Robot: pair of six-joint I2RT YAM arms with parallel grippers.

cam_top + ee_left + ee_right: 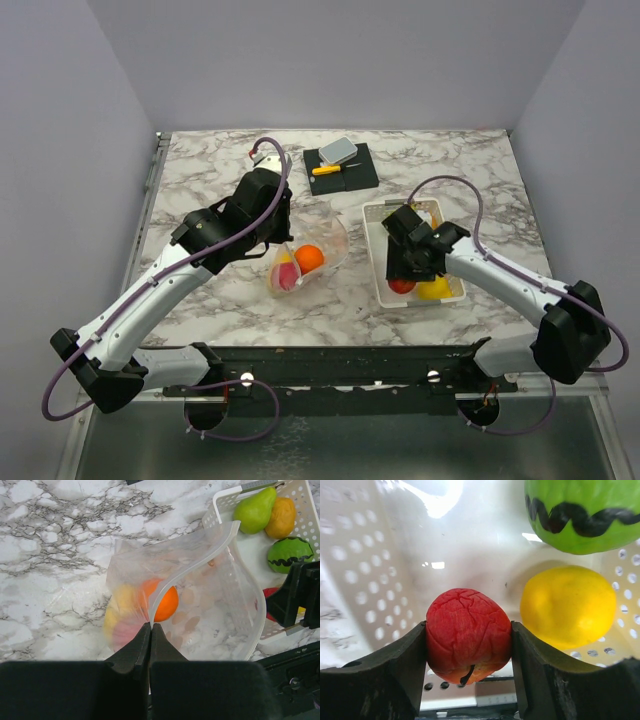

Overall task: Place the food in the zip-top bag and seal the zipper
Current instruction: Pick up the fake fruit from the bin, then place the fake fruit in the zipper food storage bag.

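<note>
Squeezing the red toy fruit [467,617] in the white basket [360,570] with the right gripper [468,632], and pinching open the zip-top bag [215,600], lying just left of it, with the tight-shut left gripper [150,628].

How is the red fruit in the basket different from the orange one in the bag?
The red fruit lies in the white basket, held between the fingers of the right gripper. The orange fruit sits inside the zip-top bag. The red fruit's skin is wrinkled and cracked, while the orange fruit looks smooth through the plastic. Both are small, roundish toy fruits.
</note>
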